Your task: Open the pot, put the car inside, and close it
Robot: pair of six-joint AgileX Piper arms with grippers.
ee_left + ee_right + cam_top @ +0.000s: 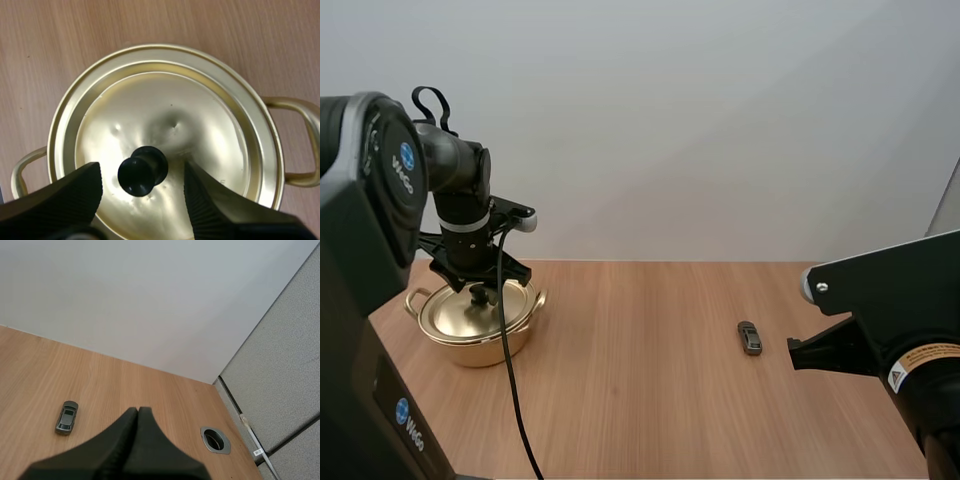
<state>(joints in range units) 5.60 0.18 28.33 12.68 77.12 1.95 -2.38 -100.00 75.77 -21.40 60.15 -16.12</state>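
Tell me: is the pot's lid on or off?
On: the lid sits level on the pot, its knob inside the open left gripper.

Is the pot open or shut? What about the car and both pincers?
Shiny gold metal pot: closed.
Round gold lid with black knob: resting on the pot.
Small grey toy car: on the wooden table, not held.
Left pincer: open around the knob.
Right pincer: shut, holding nothing.

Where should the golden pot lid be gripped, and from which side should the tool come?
Grip the small black round knob at the centre of the round golden metal lid, coming from straight above. The lid is wide and smooth; only the knob stands up. The open left tool has one finger on each side of it.
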